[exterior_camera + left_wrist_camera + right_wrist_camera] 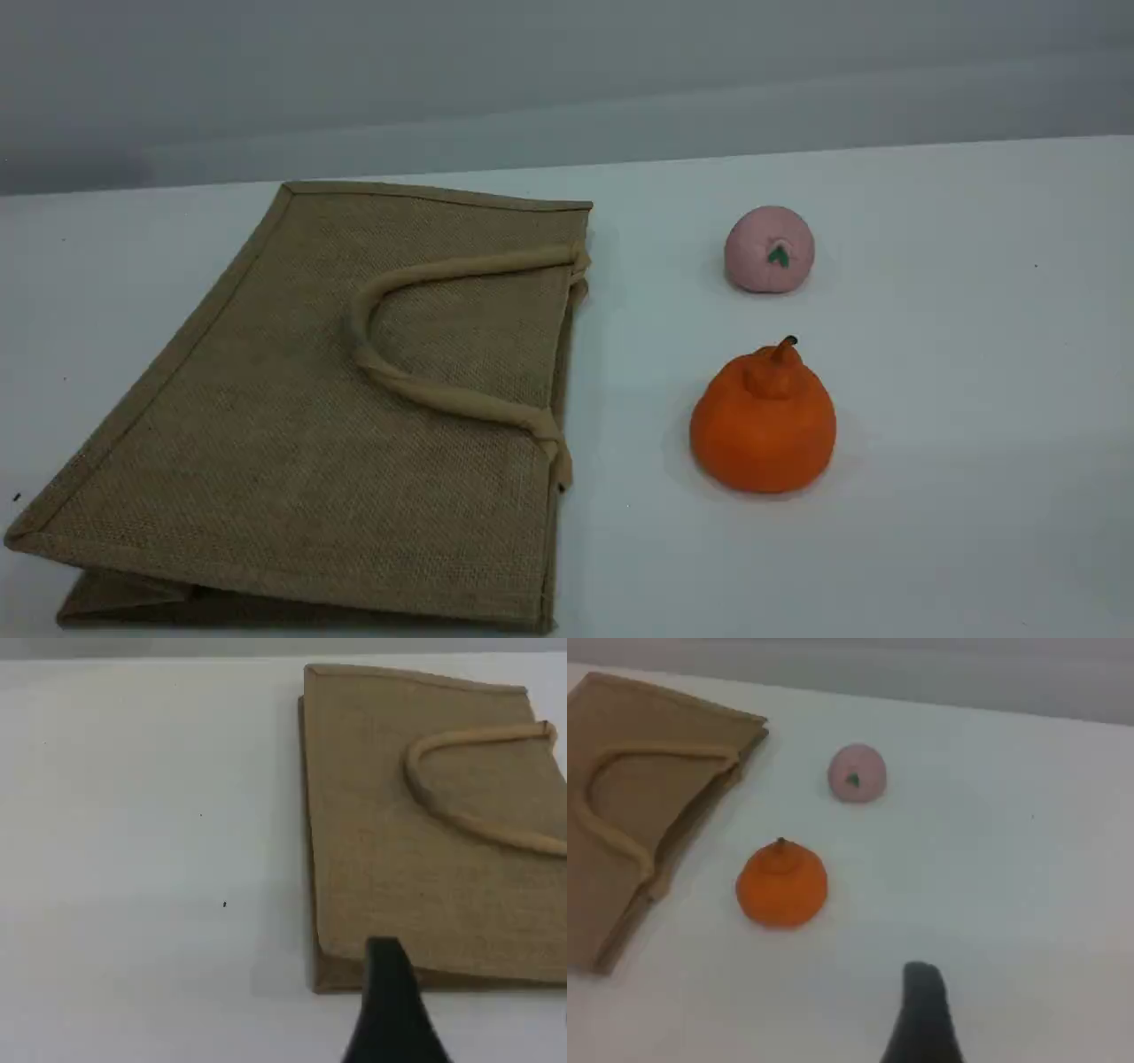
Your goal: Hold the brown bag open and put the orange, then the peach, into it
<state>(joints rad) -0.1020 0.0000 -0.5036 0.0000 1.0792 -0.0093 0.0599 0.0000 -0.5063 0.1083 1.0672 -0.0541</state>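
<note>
White tabletop (974, 354) is being shown before a grey wall. The brown bag (310, 425) is being seen lying flat on the table's left side, its mouth facing the fruit. Near that mouth the orange (764, 434) is standing upright, with the peach (769, 250) behind it, apart. The left gripper (390, 1010) is being held by the bag's edge and the right gripper (921, 1019) above bare table near the orange. Both are shut, with nothing being gripped.

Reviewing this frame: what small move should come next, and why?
Probably the left hand should descend to the top handle of the brown bag: the bag lies flat, mouth shut toward the fruit, and the orange and peach sit untouched on the table.
</note>
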